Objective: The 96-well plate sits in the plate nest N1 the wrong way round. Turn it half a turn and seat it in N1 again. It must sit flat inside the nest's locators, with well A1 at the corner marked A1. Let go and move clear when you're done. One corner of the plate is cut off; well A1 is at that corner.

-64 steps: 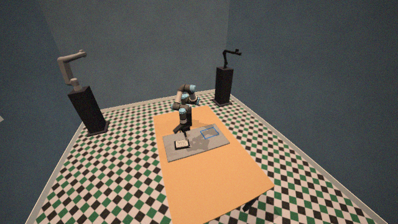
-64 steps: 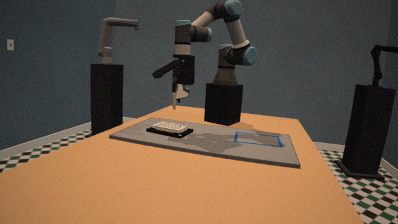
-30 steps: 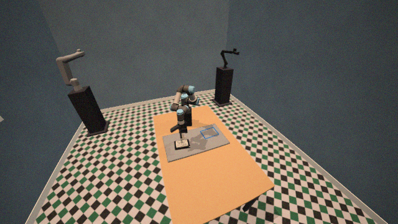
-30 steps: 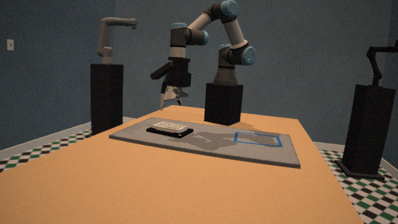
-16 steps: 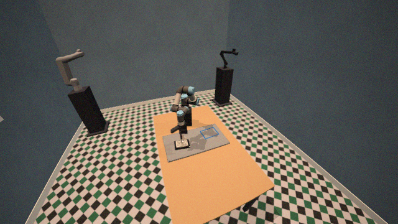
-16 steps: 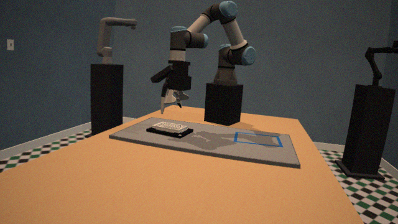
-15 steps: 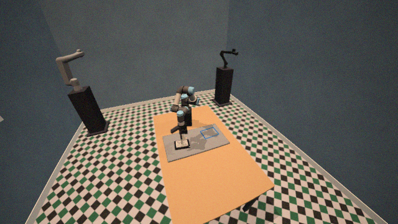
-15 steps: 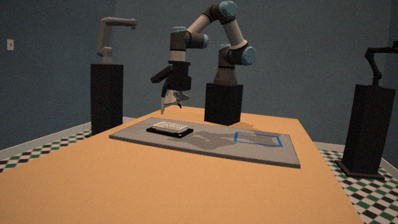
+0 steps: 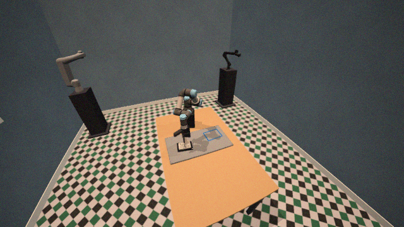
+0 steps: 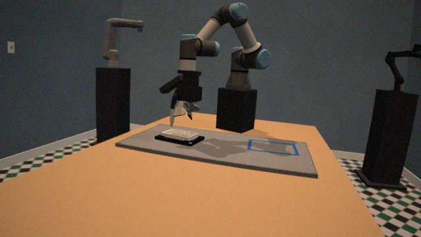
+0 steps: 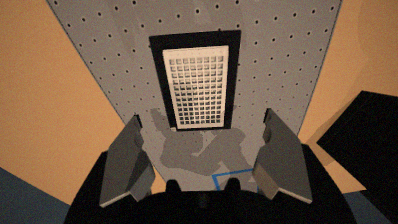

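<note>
The gripper [image 10: 181, 119] is held wide open and empty above the white 96-well plate [image 11: 199, 86], which is seated in the black nest [image 11: 158, 85] on a grey pegboard [image 10: 230, 158].

Open air is separating the wide-spread gripper [image 10: 180, 116] from the 96-well plate [image 10: 179, 133] in its black nest [image 10: 197, 141] at centre frame. To the right, only the arm's black pedestal [image 10: 236, 108] is standing behind the grey perforated board [image 10: 230, 159].

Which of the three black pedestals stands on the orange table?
The middle pedestal, carrying the blue-jointed arm; the other two stand on the checkered floor.
</note>
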Robot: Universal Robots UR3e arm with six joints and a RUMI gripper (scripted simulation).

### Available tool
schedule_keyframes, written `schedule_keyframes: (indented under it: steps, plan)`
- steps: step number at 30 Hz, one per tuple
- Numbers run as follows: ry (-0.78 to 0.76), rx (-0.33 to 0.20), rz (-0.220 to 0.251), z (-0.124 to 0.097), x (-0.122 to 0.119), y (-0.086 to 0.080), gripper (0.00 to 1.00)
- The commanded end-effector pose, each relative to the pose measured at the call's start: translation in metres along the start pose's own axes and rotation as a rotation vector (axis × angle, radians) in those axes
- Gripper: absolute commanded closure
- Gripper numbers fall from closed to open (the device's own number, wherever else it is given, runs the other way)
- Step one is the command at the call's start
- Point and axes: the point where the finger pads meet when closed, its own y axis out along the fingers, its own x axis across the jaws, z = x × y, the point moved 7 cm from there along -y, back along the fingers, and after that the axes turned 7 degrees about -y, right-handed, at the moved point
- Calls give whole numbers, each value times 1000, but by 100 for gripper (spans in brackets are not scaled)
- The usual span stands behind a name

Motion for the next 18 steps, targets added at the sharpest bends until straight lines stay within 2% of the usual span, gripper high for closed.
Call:
schedule_keyframes:
  steps: [1,18]
  plan:
    - [0,10,11,2,-3,9,0]
    - [0,12,13,3,-4,33,0]
